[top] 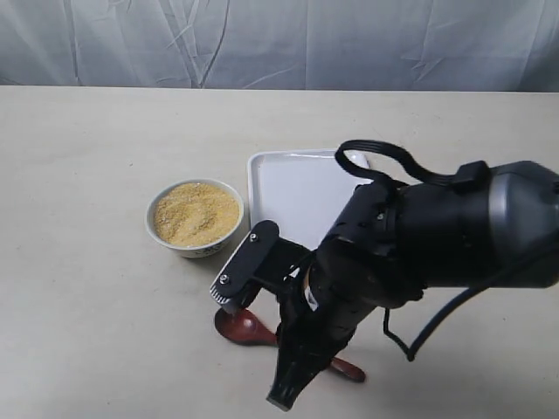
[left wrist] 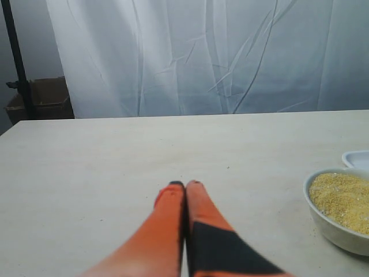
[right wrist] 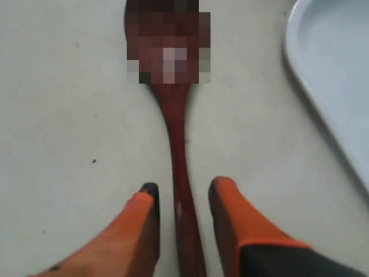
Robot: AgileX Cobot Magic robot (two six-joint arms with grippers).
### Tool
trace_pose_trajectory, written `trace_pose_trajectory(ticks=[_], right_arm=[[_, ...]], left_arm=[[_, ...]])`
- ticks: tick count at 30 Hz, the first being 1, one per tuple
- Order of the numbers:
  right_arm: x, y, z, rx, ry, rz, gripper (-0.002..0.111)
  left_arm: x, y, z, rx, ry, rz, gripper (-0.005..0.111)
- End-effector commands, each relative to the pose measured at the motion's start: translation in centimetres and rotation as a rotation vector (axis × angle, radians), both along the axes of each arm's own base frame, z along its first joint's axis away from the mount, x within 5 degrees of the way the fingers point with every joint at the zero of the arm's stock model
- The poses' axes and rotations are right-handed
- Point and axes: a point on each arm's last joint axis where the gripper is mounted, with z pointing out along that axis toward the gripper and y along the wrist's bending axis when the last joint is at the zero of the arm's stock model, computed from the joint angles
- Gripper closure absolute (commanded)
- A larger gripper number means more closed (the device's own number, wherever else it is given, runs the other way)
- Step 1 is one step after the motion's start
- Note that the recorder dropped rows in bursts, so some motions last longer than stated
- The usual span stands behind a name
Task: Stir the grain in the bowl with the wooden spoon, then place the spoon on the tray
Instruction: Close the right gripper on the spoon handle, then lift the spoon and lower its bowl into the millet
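The dark reddish-brown wooden spoon [top: 245,326] lies flat on the table in front of the bowl, its handle end [top: 349,370] showing past the right arm. My right gripper [right wrist: 183,191] is open and straddles the spoon's handle [right wrist: 180,173], one finger on each side with gaps between. The small white bowl [top: 196,247] holds yellow-tan grain [top: 196,212] and stands left of the white tray [top: 297,196]. My left gripper [left wrist: 184,184] is shut on nothing, high over bare table, with the bowl [left wrist: 337,228] off to its side.
The right arm's black body [top: 419,236] overhangs the tray's near part and hides most of the spoon's handle. A wrinkled white curtain [top: 279,39] backs the table's far edge. A dark stand and box [left wrist: 34,98] sit beyond the table.
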Motion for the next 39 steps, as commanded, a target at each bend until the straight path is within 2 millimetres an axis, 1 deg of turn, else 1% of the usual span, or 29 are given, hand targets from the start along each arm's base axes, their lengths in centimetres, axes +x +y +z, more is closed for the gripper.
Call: trace_pose_trajectory(ticks=[1,8,10,11,12,15,16,17,20,21,24,26,28,30,31,33,35,39], right_arm=[[0.2,0.0,-1.3,-0.070,0.024,-0.028,0.068],[0.3,0.3,-2.8,-0.075,0.040,-0.059,0.069],[0.4,0.3,-3.1,-0.083,0.045,-0.059,0.071],[0.4,0.3,-3.1,-0.083,0.045,-0.059,0.075],[0.4,0.3,-3.1,-0.083,0.045,-0.059,0.081],[0.3,0.2,-3.1,-0.091,0.049,-0.060,0.105],[0.3,0.2,-3.1,-0.097,0.052,-0.060,0.108],[0.3,0.1,-3.1,-0.100,0.054,-0.061,0.108],[0.3,0.1,-1.8,-0.094,0.047,-0.065,0.108],[0.4,0.2,-0.9,-0.087,0.041,-0.067,0.108],[0.9,0.7,2.6,-0.038,-0.002,-0.071,0.108],[1.5,1.5,4.8,-0.008,-0.026,-0.074,0.108],[2.3,2.6,7.1,-0.007,-0.044,-0.050,0.108],[3.4,3.7,8.6,-0.014,-0.078,-0.028,0.108],[4.1,4.2,8.9,-0.038,-0.101,-0.017,0.108],[5.4,5.0,8.7,-0.114,-0.155,0.007,0.108],[6.7,5.9,8.0,-0.184,-0.199,0.028,0.108],[8.5,7.8,6.5,-0.228,-0.242,0.105,0.108]], left_arm=[[0.0,0.0,0.1,0.004,-0.014,-0.001,0.107],[0.0,0.0,0.1,0.004,-0.014,-0.001,0.107],[0.0,0.0,0.1,0.004,-0.014,-0.001,0.107],[0.0,0.0,0.1,0.004,-0.014,-0.001,0.107],[0.0,0.0,0.1,0.004,-0.014,-0.001,0.107],[0.0,0.0,0.1,0.004,-0.014,-0.001,0.107],[0.0,0.0,0.1,0.004,-0.014,-0.001,0.107],[0.0,0.0,0.1,0.004,-0.014,-0.001,0.107],[0.0,0.0,0.1,0.004,-0.014,-0.001,0.107],[0.0,0.0,0.1,0.004,-0.014,-0.001,0.107],[0.0,0.0,0.1,0.004,-0.014,-0.001,0.107],[0.0,0.0,0.1,0.004,-0.014,-0.001,0.107],[0.0,0.0,0.1,0.004,-0.014,-0.001,0.107],[0.0,0.0,0.1,0.004,-0.014,-0.001,0.107],[0.0,0.0,0.1,0.004,-0.014,-0.001,0.107],[0.0,0.0,0.1,0.004,-0.014,-0.001,0.107],[0.0,0.0,0.1,0.004,-0.014,-0.001,0.107],[0.0,0.0,0.1,0.004,-0.014,-0.001,0.107]])
